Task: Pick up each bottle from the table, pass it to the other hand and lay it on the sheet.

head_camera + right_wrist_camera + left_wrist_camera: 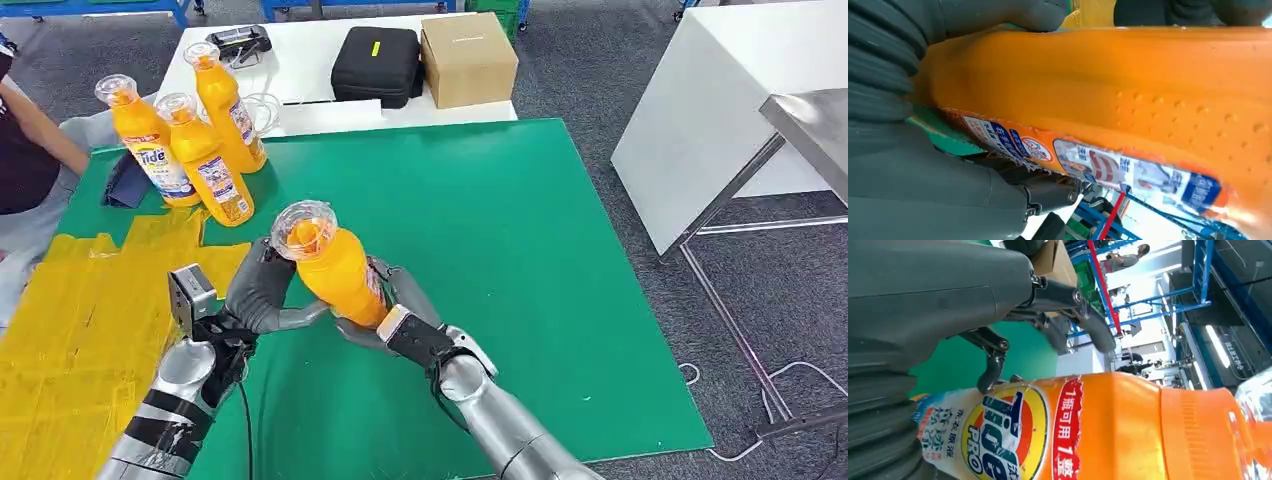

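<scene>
Right hand point(385, 300) grips orange bottle point(335, 268) around lower body, bottle tilted, clear cap pointing up-left, held above green mat point(500, 260) near its middle. Left hand point(262, 290) is open at bottle's left side, also touching it. Yellow sheet point(80, 330) lies on mat, left, near. Three more bottles point(195, 140) stand upright, far left on mat. Beyond: black case point(378, 65), cardboard box point(468, 58) on white table point(310, 115).
</scene>
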Action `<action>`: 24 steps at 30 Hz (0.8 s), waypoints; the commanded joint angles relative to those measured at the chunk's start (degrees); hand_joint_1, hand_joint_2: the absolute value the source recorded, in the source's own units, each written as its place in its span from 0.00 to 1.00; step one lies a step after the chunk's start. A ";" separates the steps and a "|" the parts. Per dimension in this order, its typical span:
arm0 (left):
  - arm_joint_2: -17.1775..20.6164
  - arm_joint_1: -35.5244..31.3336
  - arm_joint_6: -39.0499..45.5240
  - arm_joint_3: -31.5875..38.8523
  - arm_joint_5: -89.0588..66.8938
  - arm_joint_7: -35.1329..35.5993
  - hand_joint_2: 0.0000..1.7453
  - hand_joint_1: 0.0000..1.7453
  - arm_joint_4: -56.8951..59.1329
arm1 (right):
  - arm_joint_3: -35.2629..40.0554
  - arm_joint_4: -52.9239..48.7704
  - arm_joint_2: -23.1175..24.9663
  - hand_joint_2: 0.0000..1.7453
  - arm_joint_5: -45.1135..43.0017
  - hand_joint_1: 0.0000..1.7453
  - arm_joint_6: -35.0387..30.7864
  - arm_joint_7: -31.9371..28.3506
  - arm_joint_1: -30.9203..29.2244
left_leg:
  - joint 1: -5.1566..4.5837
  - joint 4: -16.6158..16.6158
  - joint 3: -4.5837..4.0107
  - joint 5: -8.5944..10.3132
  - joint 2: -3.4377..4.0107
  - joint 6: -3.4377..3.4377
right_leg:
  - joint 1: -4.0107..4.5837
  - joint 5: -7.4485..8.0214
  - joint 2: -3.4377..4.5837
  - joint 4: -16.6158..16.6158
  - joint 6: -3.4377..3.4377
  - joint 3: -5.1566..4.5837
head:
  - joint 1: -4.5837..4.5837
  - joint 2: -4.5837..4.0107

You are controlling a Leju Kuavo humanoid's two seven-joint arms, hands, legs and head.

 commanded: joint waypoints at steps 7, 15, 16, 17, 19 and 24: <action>0.34 0.52 -0.68 -5.62 -0.65 0.38 1.00 0.00 -3.97 | 2.31 3.74 -1.05 1.00 0.29 1.00 -0.53 0.61 -1.28 | 0.03 0.00 0.11 -0.04 -0.10 -0.02 | 0.04 -0.04 -0.06 -0.02 -0.06 0.14 | 0.00 0.00; 0.53 1.60 -1.00 -7.87 -1.07 0.17 1.00 0.00 -5.74 | 2.12 5.09 -0.58 1.00 0.16 1.00 -0.55 0.90 -0.95 | 0.07 -0.01 0.19 -0.07 -0.13 -0.03 | 0.07 -0.06 -0.07 -0.06 -0.08 0.24 | 0.00 0.00; 0.53 1.60 -1.00 -7.87 -1.07 0.17 1.00 0.00 -5.74 | 2.12 5.09 -0.58 1.00 0.16 1.00 -0.55 0.90 -0.95 | 0.04 -0.01 0.12 -0.04 -0.11 -0.02 | 0.04 -0.04 -0.07 -0.05 -0.06 0.16 | 0.00 0.00; 0.54 1.41 -0.99 -8.31 -1.06 0.15 1.00 0.00 -5.53 | 2.36 5.63 -0.06 1.00 0.27 1.00 -0.54 0.91 -1.08 | 0.08 0.03 0.20 -0.09 -0.13 -0.03 | 0.08 -0.08 -0.07 -0.04 -0.09 0.25 | 0.00 0.00; 0.46 1.04 -0.93 -8.85 -1.08 0.18 1.00 0.00 -4.85 | 3.75 6.73 0.48 1.00 1.22 1.00 -0.20 1.10 -1.40 | 0.06 0.02 0.18 -0.08 -0.11 -0.03 | 0.07 -0.06 -0.05 -0.03 -0.09 0.22 | -0.02 0.00; 0.39 0.95 -0.82 -9.11 -1.10 0.40 1.00 0.00 -3.80 | 5.46 7.31 1.51 1.00 2.69 1.00 -0.76 1.17 -1.29 | 0.09 0.04 0.21 -0.10 -0.05 -0.05 | 0.09 -0.05 0.01 -0.02 -0.12 0.24 | 0.00 0.00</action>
